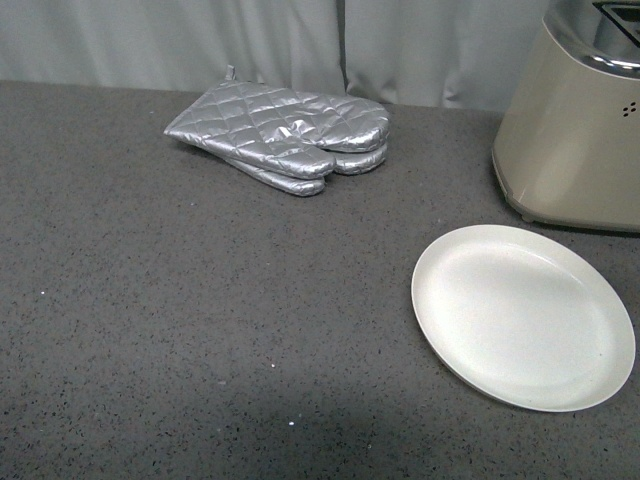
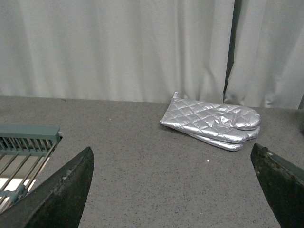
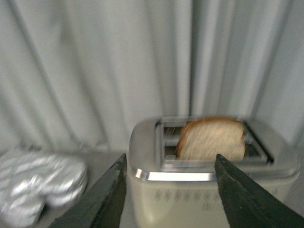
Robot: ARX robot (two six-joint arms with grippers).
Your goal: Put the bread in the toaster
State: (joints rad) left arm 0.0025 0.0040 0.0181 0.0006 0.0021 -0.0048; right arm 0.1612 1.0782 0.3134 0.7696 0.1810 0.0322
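The right tool point(image 3: 168, 194) is partly open, holding nothing, just short of the toaster point(image 3: 209, 199). The bread point(image 3: 212, 138) stands upright in a toaster slot, seemingly released there. The left tool point(image 2: 173, 190) also gapes empty, away from the toaster.

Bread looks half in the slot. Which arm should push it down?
Right. Its open gripper faces the toaster, bread upright in a slot. The left gripper faces the mitts.
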